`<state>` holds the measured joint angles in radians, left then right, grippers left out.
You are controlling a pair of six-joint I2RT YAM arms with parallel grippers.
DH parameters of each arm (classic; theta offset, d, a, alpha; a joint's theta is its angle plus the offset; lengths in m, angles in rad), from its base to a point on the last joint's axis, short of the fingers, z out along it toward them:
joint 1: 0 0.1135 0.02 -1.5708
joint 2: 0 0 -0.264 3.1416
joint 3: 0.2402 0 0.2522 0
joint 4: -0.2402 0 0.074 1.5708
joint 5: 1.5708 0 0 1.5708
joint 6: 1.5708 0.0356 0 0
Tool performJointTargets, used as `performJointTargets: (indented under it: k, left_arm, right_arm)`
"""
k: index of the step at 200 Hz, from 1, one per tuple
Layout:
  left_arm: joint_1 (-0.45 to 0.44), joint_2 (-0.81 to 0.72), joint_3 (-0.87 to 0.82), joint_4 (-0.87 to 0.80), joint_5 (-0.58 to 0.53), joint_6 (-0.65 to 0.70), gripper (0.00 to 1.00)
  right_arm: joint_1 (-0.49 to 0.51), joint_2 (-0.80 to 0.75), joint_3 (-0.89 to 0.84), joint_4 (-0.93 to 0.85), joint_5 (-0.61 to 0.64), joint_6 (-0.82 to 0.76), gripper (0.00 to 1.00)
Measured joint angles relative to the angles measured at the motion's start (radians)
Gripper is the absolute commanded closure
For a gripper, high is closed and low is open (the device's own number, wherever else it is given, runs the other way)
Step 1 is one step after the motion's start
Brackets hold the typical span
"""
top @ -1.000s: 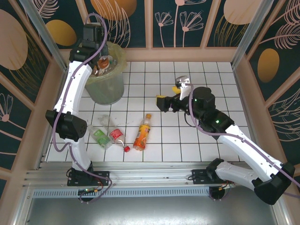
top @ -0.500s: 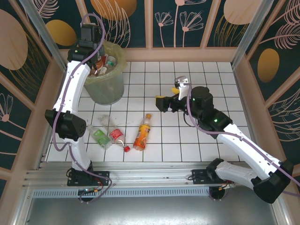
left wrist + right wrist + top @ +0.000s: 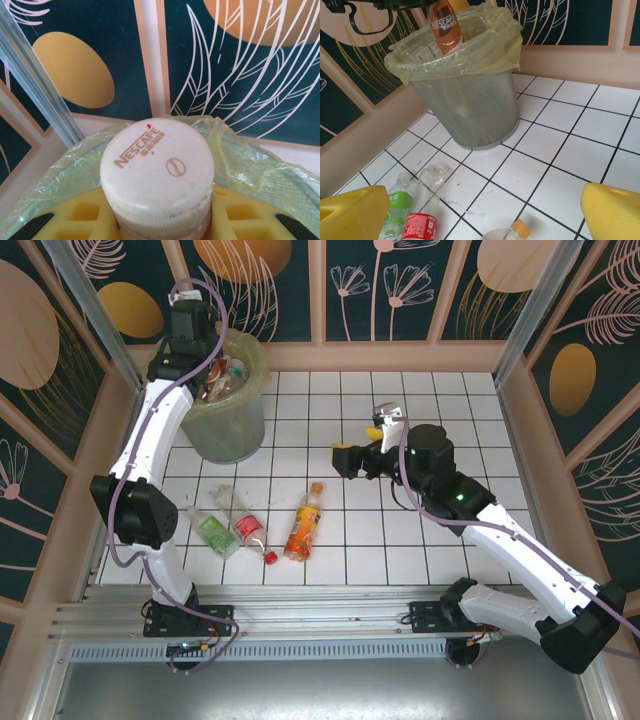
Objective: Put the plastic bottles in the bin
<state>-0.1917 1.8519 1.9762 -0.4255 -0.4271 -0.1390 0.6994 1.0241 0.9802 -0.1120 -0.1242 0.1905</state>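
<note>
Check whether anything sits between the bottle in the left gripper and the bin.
Nothing visible does. The left gripper holds the bottle by its neck, directly over the open mouth of the bin. The right wrist view shows the bottle's lower end hidden behind the bag-lined rim.

Lab robot cell: aluminium rails (image 3: pixel 320 618), tiled table (image 3: pixel 470 410), printed panels (image 3: pixel 400 290).

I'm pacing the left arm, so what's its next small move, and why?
Probably open the left gripper: it is shut on the Nescafe bottle, which hangs upright over the lined mouth of the bin, so releasing should drop it in.
</note>
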Motion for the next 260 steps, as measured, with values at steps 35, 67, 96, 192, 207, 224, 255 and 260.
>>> performJointTargets:
  k: [35, 67, 96, 192, 207, 224, 255, 260]
  left_arm:
    - [0.0, -0.061, -0.13, 0.138, -0.001, -0.013, 0.67]
    - [0.0, -0.128, -0.272, 0.282, -0.004, -0.013, 0.67]
    - [0.0, -0.148, -0.322, 0.39, -0.001, -0.002, 0.66]
    - [0.0, -0.043, -0.297, 0.542, -0.001, 0.016, 0.66]
    - [0.0, -0.022, -0.297, 0.549, -0.001, 0.016, 0.66]
    - [0.0, -0.007, -0.297, 0.556, -0.001, 0.016, 0.66]
    - [0.0, -0.008, -0.321, 0.59, 0.0, 0.016, 0.63]
    - [0.0, -0.009, -0.33, 0.599, 0.001, 0.016, 0.63]
  right_arm:
    - [0.0, 0.0, -0.003, 0.004, 0.0, 0.002, 0.01]
    - [0.0, 0.002, -0.013, 0.008, -0.004, 0.006, 0.01]
    - [0.0, 0.009, -0.013, 0.01, -0.008, 0.01, 0.01]
    - [0.0, 0.009, -0.034, 0.018, -0.027, 0.029, 0.01]
    - [0.0, 0.009, -0.034, 0.019, -0.027, 0.029, 0.01]
    - [0.0, 0.009, -0.035, 0.019, -0.027, 0.029, 0.01]
    - [0.0, 0.009, -0.047, 0.02, -0.027, 0.028, 0.01]
    - [0.0, 0.01, -0.048, 0.02, -0.028, 0.028, 0.01]
